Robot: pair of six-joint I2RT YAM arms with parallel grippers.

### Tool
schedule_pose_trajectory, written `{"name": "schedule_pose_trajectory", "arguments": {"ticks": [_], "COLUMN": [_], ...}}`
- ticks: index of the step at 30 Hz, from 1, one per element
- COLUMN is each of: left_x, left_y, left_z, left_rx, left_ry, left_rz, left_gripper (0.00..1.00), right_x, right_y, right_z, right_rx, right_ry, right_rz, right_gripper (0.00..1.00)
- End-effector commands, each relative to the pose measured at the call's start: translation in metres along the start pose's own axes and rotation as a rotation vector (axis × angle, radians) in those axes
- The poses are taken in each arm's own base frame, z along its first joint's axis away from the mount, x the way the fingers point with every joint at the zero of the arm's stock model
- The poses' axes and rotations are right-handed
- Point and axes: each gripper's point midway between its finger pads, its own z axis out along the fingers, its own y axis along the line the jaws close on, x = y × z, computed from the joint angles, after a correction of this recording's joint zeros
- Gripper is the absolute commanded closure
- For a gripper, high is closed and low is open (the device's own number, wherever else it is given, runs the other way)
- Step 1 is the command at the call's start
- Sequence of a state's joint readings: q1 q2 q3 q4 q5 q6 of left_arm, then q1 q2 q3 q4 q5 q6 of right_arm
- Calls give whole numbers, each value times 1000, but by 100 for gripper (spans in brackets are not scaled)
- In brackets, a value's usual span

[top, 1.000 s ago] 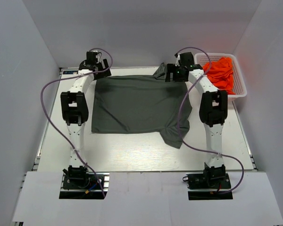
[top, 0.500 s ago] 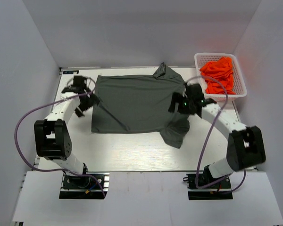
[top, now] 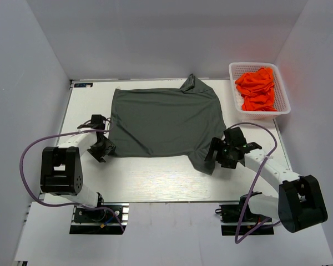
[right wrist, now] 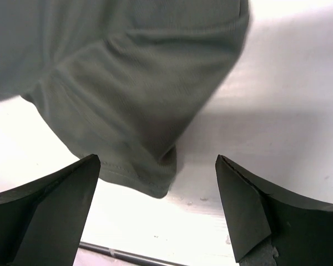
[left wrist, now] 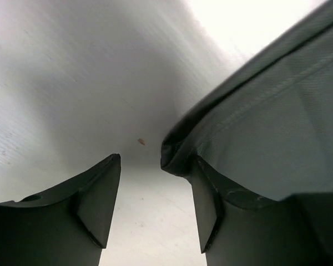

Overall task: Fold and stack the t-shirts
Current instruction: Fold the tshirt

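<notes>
While grey t-shirt (top: 164,119) lies flat on counter (top: 155,183), we see left claw (top: 101,146) spread, near-left hem corner just inside its gap; right claw (top: 217,155) spread too, near sleeve straight ahead; orange t-shirts (top: 258,88) sit in basket (top: 252,64)

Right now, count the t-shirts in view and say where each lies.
2 distinguishable: the dark grey t-shirt spread flat in the middle, and an orange heap in the white basket at far right. That heap may hide more shirts.
</notes>
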State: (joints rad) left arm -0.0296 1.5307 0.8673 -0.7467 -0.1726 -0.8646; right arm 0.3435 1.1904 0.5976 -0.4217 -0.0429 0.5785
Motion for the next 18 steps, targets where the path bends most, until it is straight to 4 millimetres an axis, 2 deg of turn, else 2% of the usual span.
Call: {"name": "schedule_pose_trajectory", "arguments": {"ticks": [1, 2, 5, 6, 9, 12, 15, 16, 18], "left_x": [-10, -9, -6, -1, 2, 3, 3, -1, -1], "left_y": [-5, -9, -16, -15, -15, -13, -14, -18, -17], "left_z": [3, 6, 12, 15, 16, 11, 6, 2, 0], "left_rx": [31, 45, 75, 81, 87, 95, 115, 131, 124], "left_ry": [-43, -36, -14, -3, 8, 2, -3, -17, -11], "left_rz": [-48, -49, -39, -38, -37, -38, -41, -43, -42], "left_gripper": [37, 39, 52, 68, 100, 100, 100, 100, 100], "right_x": [0, 1, 7, 8, 15, 25, 37, 39, 44], "right_y": [11, 10, 8, 8, 8, 15, 17, 18, 22], "right_z": [-4, -4, -3, -3, -1, 3, 11, 12, 12], "right_rx": [-48, -45, -42, -46, -46, -76, -93, -101, -114], "right_ry": [-4, 0, 13, 12, 31, 73, 111, 120, 145], "right_rz": [36, 39, 45, 51, 67, 86, 105, 109, 117], "right_gripper": [10, 10, 10, 10, 11, 19, 30, 37, 42]}}
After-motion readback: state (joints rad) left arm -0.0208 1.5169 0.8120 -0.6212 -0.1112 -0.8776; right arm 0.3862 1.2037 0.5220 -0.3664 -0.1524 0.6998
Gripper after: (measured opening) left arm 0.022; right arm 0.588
